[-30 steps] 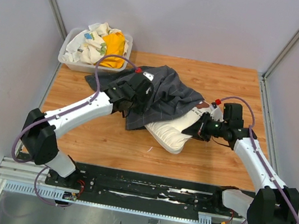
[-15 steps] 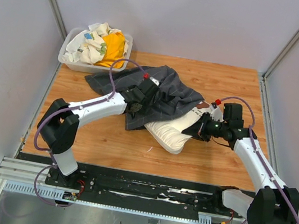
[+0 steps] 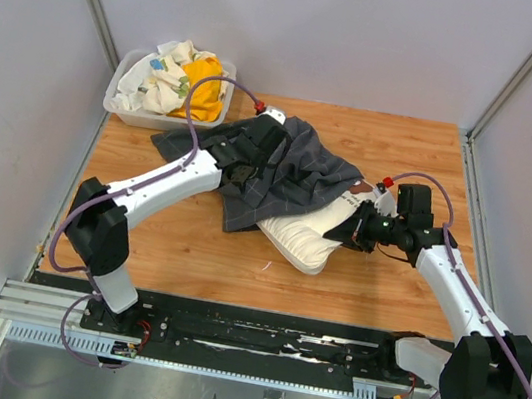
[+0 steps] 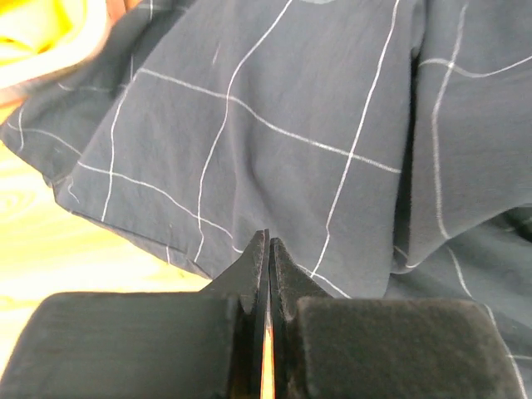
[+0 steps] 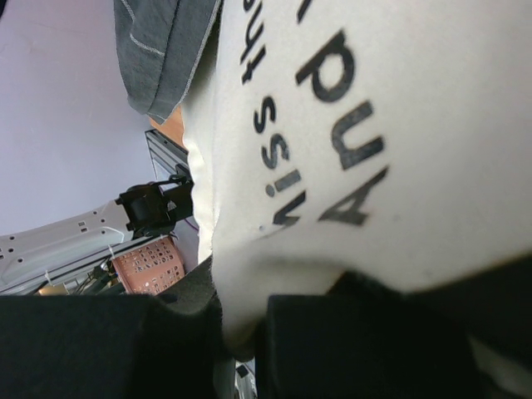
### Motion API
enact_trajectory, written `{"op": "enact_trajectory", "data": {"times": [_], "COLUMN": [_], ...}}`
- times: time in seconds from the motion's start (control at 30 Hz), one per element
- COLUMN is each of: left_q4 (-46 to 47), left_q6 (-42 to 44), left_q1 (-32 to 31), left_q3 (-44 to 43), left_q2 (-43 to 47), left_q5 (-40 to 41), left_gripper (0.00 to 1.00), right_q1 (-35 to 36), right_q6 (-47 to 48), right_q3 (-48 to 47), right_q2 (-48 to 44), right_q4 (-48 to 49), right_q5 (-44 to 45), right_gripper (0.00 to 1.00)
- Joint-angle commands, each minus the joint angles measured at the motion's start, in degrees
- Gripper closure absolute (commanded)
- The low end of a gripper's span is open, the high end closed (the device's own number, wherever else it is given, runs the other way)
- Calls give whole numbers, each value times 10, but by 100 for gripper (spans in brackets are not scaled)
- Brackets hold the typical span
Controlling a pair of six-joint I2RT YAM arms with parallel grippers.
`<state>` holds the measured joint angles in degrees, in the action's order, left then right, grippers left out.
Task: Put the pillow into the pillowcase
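Progress roughly halfway, by look of it. Pillow (image 3: 305,238): far end under pillowcase (image 3: 290,178), near end outside it on desk (image 3: 406,146). Right fingers (image 5: 382,345) pinching exposed pillow; left fingers (image 4: 137,345) pressed together atop pillowcase, cloth caught or not unclear. Remaining: drawing pillowcase over rest.

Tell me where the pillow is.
Top view: the pillow lies right of centre, its far-left end covered by the pillowcase, its right edge between the right fingers.
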<state>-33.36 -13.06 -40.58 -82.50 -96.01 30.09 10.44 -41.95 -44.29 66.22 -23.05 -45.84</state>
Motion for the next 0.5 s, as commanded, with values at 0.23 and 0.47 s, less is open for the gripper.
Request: {"op": "enact_trajectory", "data": {"times": [0.23, 0.47], "left_q4": [-1, 11], "left_q6": [28, 23], "left_q1": [2, -18], "left_q3": [54, 59], "left_q2": [77, 72], "left_q5": [-148, -199], "left_gripper": [60, 57], "right_q1": [-6, -6], "right_q6": [8, 6], "right_q3": [-11, -10], "right_q2": [-12, -8], "right_q4": [10, 12], "right_q5": [-21, -24], "right_gripper": [95, 94]}}
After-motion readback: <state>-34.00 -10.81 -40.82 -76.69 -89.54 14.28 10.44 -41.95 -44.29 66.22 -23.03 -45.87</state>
